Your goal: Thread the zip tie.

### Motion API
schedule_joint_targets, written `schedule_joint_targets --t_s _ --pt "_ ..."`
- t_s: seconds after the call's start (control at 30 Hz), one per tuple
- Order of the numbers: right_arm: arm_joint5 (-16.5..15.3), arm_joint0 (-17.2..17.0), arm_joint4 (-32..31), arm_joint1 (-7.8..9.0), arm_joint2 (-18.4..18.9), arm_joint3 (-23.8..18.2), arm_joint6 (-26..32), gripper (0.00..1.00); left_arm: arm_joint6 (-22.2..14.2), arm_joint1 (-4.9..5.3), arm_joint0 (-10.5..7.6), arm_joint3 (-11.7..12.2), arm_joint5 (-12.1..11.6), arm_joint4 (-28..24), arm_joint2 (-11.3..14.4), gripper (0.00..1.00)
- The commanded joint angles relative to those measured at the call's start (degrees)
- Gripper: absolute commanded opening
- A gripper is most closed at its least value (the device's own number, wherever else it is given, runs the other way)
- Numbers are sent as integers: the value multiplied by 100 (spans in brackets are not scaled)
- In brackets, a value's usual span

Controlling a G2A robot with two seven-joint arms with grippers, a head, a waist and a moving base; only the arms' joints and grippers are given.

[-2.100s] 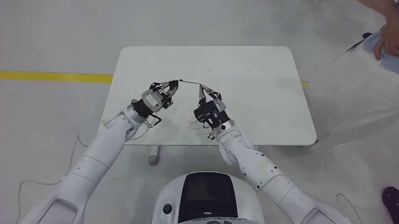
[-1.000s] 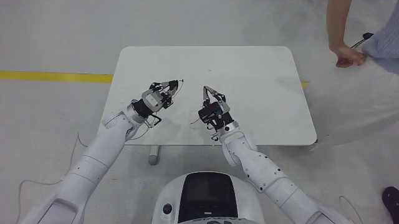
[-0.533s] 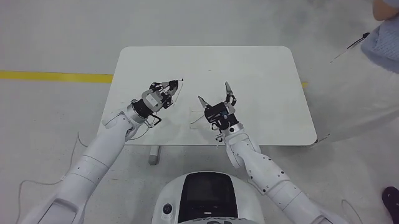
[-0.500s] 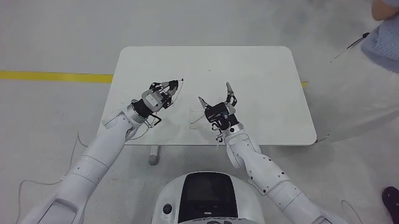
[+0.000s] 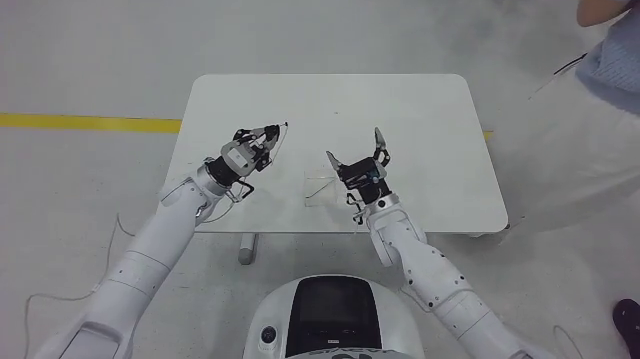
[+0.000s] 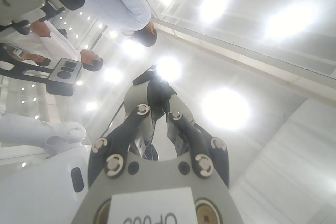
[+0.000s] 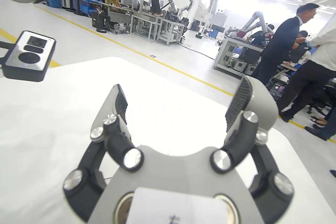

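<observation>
Broadly, the white table (image 5: 440, 99), round-cornered, stands on a pale floor crossed by a yellow line (image 5: 90, 121). Both grippers hang over its near half, well in from the far and side edges and apart from each other. The right gripper (image 5: 355, 146) is spread wide, with nothing between its ribbed pads (image 7: 122, 101). The left gripper (image 5: 262, 139), tilted upward, is pressed together, pinching the thin black zip tie (image 5: 281, 127), whose free end trails back toward the near edge. A white label (image 7: 178, 209) sits on each gripper's base; its print is cut off and unreadable.
</observation>
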Motion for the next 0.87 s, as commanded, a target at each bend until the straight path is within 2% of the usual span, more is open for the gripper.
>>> schedule_joint_targets --t_s 0.0,0.2,0.83 --pt "-109 -53 19 20 105 -86 16 100 -44 41 13 1 -1 35 -60 0" --pt "-343 -134 -15 48 265 -259 27 100 -175 152 41 -44 -1 -2 -170 0" --pt "-343 -134 -15 48 265 -259 27 100 -175 152 41 -44 -1 -2 -170 0"
